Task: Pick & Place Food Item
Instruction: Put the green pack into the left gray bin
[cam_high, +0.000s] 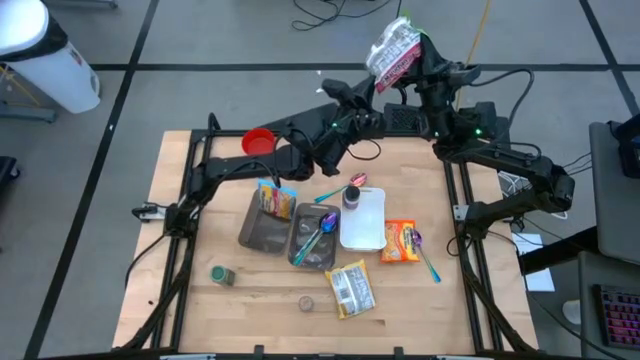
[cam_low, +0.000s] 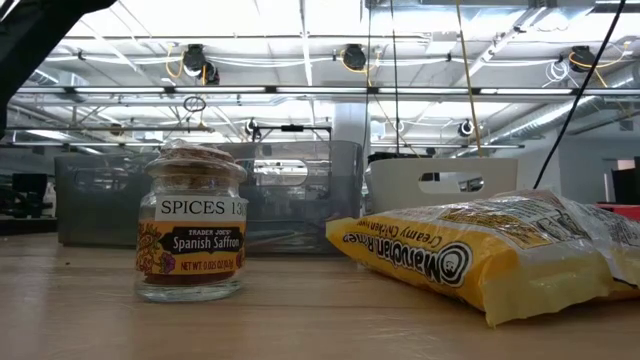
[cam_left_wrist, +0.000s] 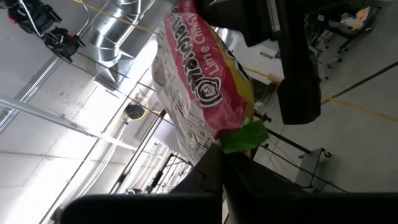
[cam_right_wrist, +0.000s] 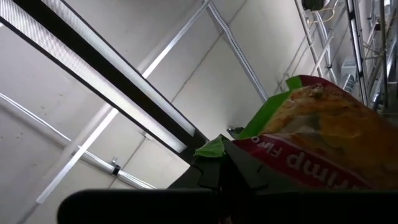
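Noodles first: your ramen packet (cam_high: 393, 50) hangs above the counter's (cam_high: 200, 240) twelve o'clock edge, long axis upright. Right gripper (cam_high: 415, 62) pinches its green end (cam_right_wrist: 214, 148), and left gripper (cam_high: 372, 88), jaws pressed together, pinches the opposite, lower end.

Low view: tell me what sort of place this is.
Probably an industrial lab or workshop: exposed ceiling trusses with ducts and hanging lights, cables dropping from above, and a wooden bench in an open hall.
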